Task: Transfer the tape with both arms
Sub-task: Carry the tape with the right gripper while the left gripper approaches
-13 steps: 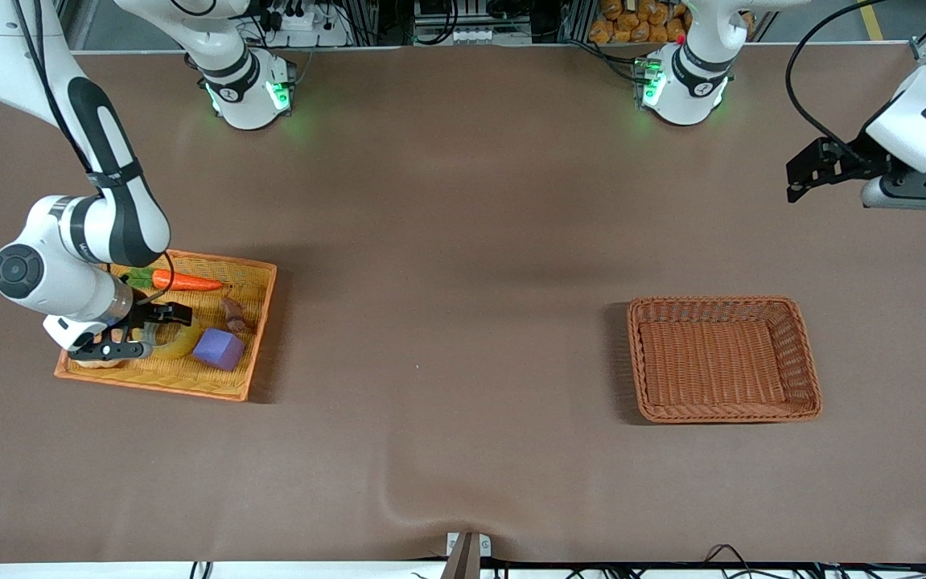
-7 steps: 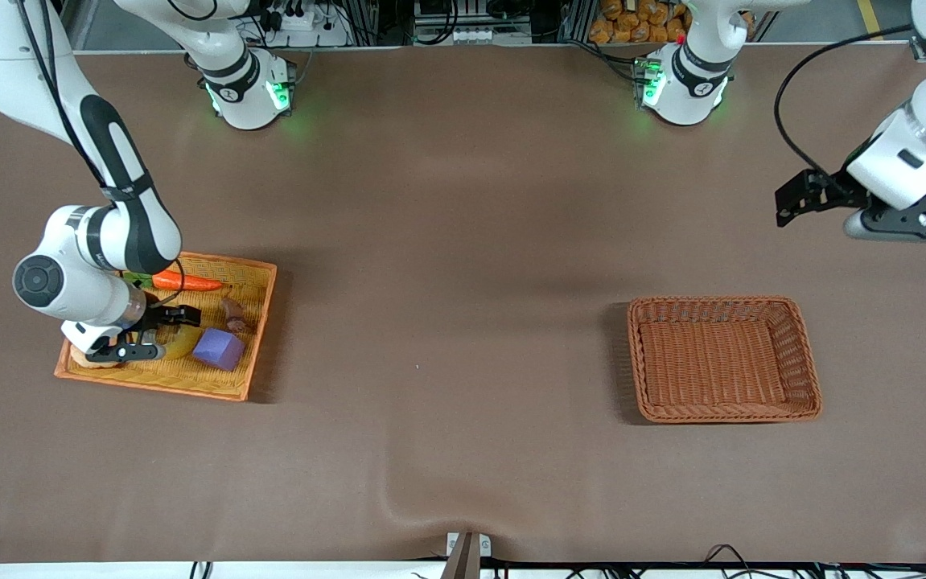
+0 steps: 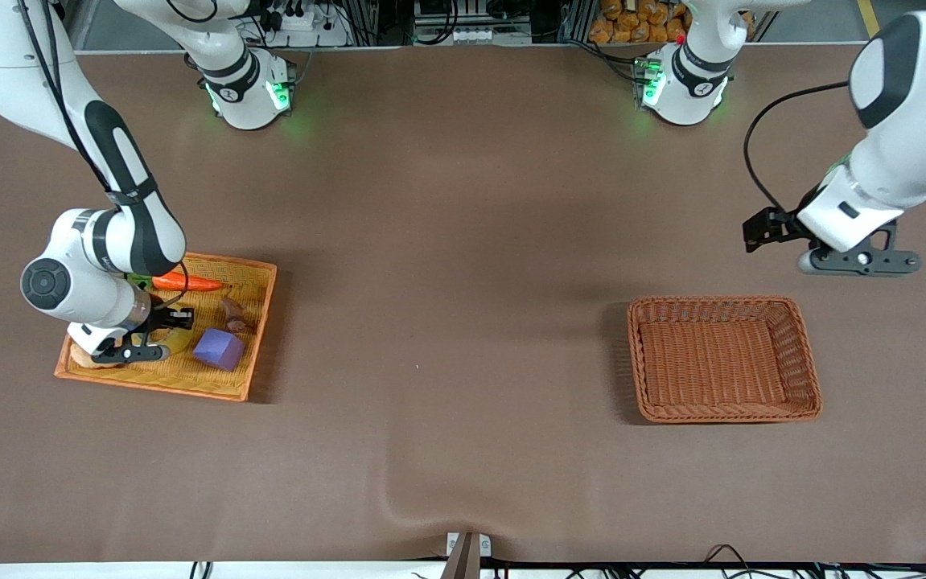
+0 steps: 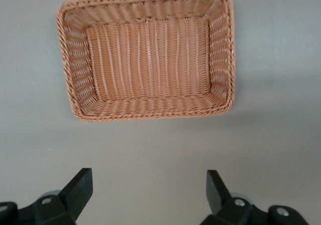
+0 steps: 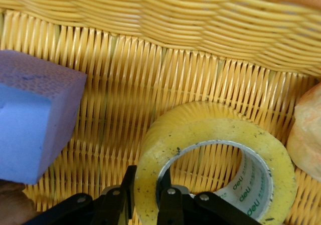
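The tape (image 5: 215, 135), a yellowish ring with a grey-white core, lies in the yellow wicker tray (image 3: 157, 386) at the right arm's end of the table. In the front view only a sliver of the tape (image 3: 181, 344) shows under the hand. My right gripper (image 5: 146, 185) is shut on the tape's wall, one finger inside the ring and one outside; it also shows in the front view (image 3: 173, 320). My left gripper (image 4: 148, 177) is open and empty, over the bare table beside the brown basket (image 4: 150, 116); it also shows in the front view (image 3: 759, 232).
In the yellow tray (image 5: 150, 74) a purple cube (image 3: 219, 348) lies beside the tape, with a carrot (image 3: 187, 282), a small brown object (image 3: 233, 314) and a pale bread-like piece (image 5: 306, 135). The brown basket (image 3: 724, 412) stands toward the left arm's end.
My left arm has swung down and toward the brown basket. My right gripper has shifted a little within the tray, over the tape.
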